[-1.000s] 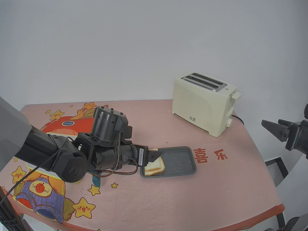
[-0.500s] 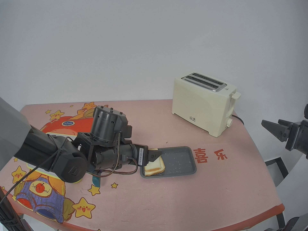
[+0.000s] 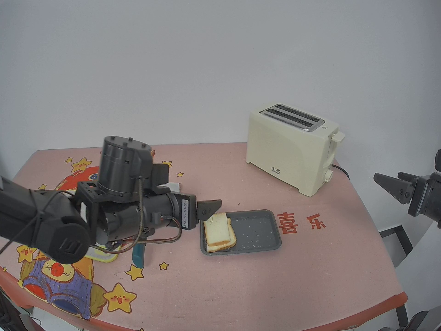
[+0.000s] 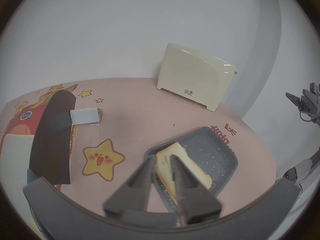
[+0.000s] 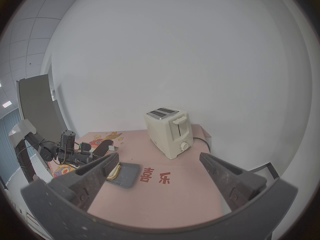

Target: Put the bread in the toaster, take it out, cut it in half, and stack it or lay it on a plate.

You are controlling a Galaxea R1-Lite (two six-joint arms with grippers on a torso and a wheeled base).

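Bread (image 3: 218,230): two slices overlapping, flat at left end of grey tray (image 3: 259,230). Tray sits mid-table, crumbs on its bare part.

Left gripper (image 3: 215,203): low over the table, just beside tray's left end, tips near the bread's far corner. Fingers (image 4: 181,180) nearly together with a narrow gap; nothing clamped.

Right gripper (image 3: 387,176): off the table's right edge, level with toaster base, fingers spread wide, holding nothing.

Toaster (image 3: 289,149): upright at back right of table, well apart from tray. Contents of slots can't be made out.

Teal-handled knife (image 3: 138,253) lies under left arm. Small white block (image 4: 85,116) sits on cloth beside the dark blade.
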